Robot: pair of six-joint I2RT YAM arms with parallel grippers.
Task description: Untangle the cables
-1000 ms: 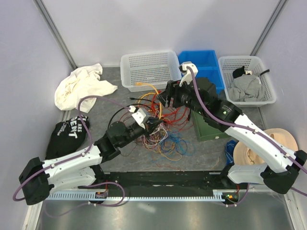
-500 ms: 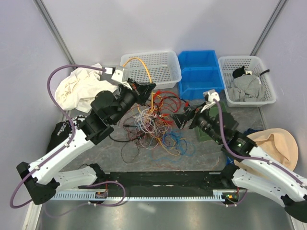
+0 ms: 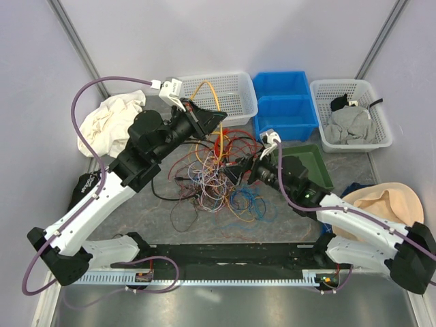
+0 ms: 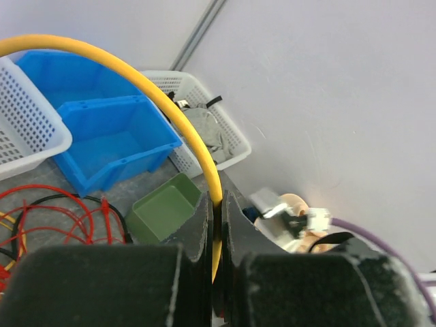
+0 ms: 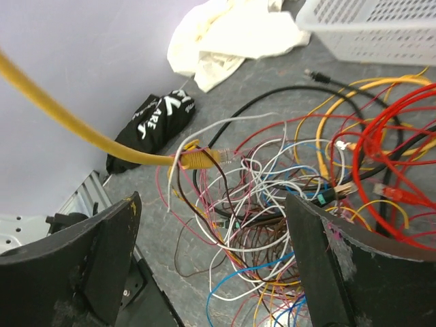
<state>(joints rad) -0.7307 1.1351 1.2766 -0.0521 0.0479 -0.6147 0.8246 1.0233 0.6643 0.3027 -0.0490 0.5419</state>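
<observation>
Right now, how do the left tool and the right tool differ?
The left tool is shut on the yellow cable; the right tool is open and holds nothing. The left tool sits by the white basket; the right tool faces the tangle of cables. Both are black.

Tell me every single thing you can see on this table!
cables: many, red, orange, white, blue, pink, black, tangled mid-table
yellow cable: one, yellow, lifted from the pile
white baskets: two, white, back edge
blue bins: two, blue, between the baskets
green tray: one, green, right of the pile
white cloth: one, white, back left
black bag: one, black with white letters, left
grey cloth: one, grey, in the right basket
tan hat: one, tan, far right
left claw: one, black, shut on the yellow cable
right claw: one, black, open over the pile
</observation>
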